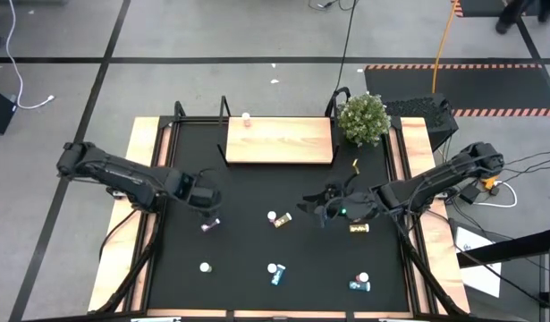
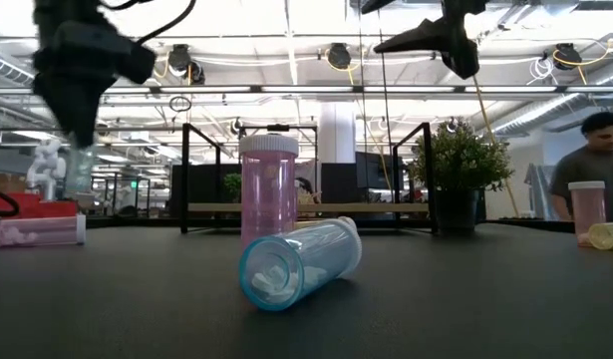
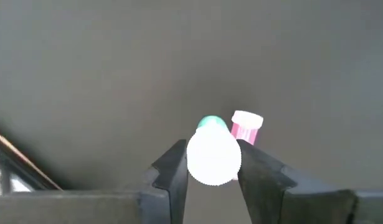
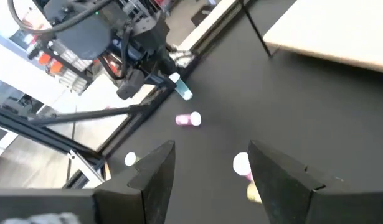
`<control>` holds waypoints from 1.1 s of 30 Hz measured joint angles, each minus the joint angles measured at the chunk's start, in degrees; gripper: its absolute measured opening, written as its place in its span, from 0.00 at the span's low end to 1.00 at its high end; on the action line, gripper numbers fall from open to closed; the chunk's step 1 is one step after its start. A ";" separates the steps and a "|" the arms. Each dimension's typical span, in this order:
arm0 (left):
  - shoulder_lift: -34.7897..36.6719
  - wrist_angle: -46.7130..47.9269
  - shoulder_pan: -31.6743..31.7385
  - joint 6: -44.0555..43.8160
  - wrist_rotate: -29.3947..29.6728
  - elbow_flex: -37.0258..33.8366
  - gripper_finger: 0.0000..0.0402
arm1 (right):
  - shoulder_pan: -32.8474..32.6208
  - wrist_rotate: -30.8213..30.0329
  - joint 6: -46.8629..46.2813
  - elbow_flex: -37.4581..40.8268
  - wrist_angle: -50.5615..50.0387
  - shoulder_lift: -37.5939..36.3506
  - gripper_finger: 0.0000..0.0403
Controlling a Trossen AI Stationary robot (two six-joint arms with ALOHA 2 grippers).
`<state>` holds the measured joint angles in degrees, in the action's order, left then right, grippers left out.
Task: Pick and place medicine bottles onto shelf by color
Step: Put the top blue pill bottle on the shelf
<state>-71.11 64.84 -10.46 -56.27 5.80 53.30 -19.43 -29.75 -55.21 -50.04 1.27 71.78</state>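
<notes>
My left gripper (image 1: 206,199) is over the left part of the black mat, shut on a teal-blue bottle (image 2: 79,170) with a white cap (image 3: 213,157). A pink bottle (image 1: 210,224) lies on its side on the mat just below it and also shows in the left wrist view (image 3: 246,127). My right gripper (image 1: 316,211) is open and empty above the mat's right middle, and a white-capped bottle (image 4: 242,165) lies below it. The light-wood shelf (image 1: 279,140) stands at the far side with one pink bottle (image 1: 247,118) upright on it. My left gripper pinches the teal-blue bottle at its capped top end (image 3: 197,163) between its two fingers. The fingers come from above, pointing down. The bottle hangs below them, about upright and lifted clear of the mat (image 2: 79,170).
More bottles stand or lie on the mat: a yellow one (image 1: 359,228), a white-capped one (image 1: 205,266), and two teal ones (image 1: 275,273) (image 1: 359,283) near the front edge. A potted plant (image 1: 362,118) stands to the right of the shelf. A person (image 2: 590,150) is beyond the table.
</notes>
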 joint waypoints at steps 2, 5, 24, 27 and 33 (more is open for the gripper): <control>0.00 1.46 2.53 2.87 0.00 3.08 0.31 | 0.56 0.01 1.68 0.00 -0.69 -1.74 0.49; 0.00 2.23 6.65 7.45 0.00 7.68 0.32 | 1.57 1.40 4.36 -0.02 -1.51 -4.53 0.49; -26.82 13.52 26.55 31.83 0.07 51.09 0.32 | 6.81 10.20 13.80 -0.02 -21.89 -15.11 0.49; -31.11 13.90 29.07 34.04 0.09 57.05 0.32 | 7.12 10.59 15.40 -0.02 -23.87 -15.16 0.49; -38.75 13.49 34.03 38.62 0.19 66.20 0.32 | 7.09 12.08 18.57 -0.02 -26.57 -14.91 0.49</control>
<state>-109.86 78.33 23.57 -17.65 5.99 119.50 -12.34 -17.67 -36.63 -50.06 -25.30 56.86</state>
